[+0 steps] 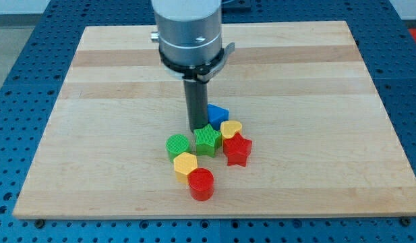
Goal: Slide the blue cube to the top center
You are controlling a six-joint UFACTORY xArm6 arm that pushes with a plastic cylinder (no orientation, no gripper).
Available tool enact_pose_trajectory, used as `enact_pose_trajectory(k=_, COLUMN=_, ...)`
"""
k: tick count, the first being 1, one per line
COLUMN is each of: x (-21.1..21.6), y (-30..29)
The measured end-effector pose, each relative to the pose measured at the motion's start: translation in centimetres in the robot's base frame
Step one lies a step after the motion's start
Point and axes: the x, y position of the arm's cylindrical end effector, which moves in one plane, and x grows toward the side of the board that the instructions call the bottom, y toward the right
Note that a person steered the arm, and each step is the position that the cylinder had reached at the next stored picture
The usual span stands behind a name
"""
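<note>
Blue perforated bench surrounds the pale wooden tabletop (93,135), which fills most of the view and carries a cluster of small blocks a little below its centre. No jaws show on this arm: it ends in a straight dark rod under a grey cylindrical housing (189,30), so nothing is held or clamped.

My tip (196,128) comes down just above the cluster, at the upper edge of the green star-shaped block (206,140), and it seems to be touching that block, though the rod hides the exact contact so I cannot be sure. Immediately to the view's right of the tip sits the blue block (218,113); it is a triangular wedge, not a cube. It lies close beside the rod, near the tabletop's middle and well apart from the top edge.

Below the blue block, touching or nearly touching it, is a yellow heart-shaped block (231,129), and under that a red star-shaped block (237,150). To the view's left of the green star is a green cylinder (178,146). Beneath it sits a yellow hexagonal block (185,165), and at the cluster's bottom, just beside that one, a red cylinder (201,183). All seven visible blocks are packed closely together.
</note>
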Motion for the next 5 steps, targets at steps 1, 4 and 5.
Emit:
enact_pose_trajectory(k=1, x=-2.6, y=0.1)
enact_pose_trajectory(k=4, x=-5.6, y=-5.5)
enact_pose_trajectory(k=5, x=-6.2, y=-6.0)
